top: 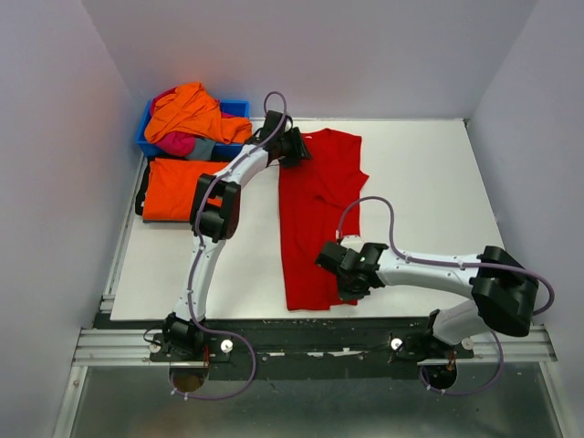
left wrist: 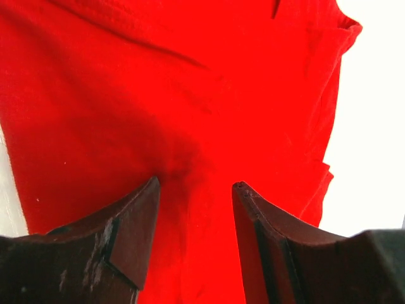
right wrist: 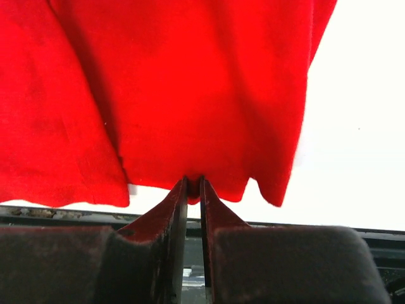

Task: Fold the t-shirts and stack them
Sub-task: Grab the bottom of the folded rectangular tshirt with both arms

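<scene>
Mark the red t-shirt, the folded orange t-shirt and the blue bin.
red t-shirt [top: 315,214]: top external view, middle of its body.
folded orange t-shirt [top: 169,189]: top external view, centre of the folded cloth.
blue bin [top: 235,108]: top external view, far right corner of its rim.

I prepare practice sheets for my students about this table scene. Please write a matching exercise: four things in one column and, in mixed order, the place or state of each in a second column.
Things
1. red t-shirt
2. folded orange t-shirt
3. left gripper
4. right gripper

Places or states
a. open, at the red shirt's far end
b. pinched on the red shirt's near hem
c. laid out long in the middle of the table
d. at the table's left edge, on the near side of the blue bin

Pairs: 1-c, 2-d, 3-a, 4-b
</scene>
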`<state>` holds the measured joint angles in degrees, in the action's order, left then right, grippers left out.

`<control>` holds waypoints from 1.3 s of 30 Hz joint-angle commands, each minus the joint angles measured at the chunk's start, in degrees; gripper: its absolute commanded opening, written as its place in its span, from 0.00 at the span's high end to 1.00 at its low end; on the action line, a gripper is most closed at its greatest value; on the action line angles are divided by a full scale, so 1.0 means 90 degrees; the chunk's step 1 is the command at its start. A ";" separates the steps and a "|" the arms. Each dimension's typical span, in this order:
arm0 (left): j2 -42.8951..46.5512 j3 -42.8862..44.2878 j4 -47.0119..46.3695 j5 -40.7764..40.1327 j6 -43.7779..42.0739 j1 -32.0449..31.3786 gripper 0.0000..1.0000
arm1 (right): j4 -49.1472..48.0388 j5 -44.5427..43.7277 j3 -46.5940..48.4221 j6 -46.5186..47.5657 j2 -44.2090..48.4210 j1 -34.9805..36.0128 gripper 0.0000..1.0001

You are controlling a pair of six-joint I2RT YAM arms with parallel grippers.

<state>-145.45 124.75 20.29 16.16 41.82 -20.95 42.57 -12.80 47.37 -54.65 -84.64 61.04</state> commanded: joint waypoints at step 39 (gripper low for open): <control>0.7350 -0.8869 -0.0449 -0.1064 0.0353 -0.1510 0.37 | -0.0042 -0.0140 -0.0117 0.0115 0.0312 0.0015 0.99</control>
<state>-87.55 50.11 16.53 7.60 42.94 -33.58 42.48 -12.80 46.00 -53.87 -82.94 61.04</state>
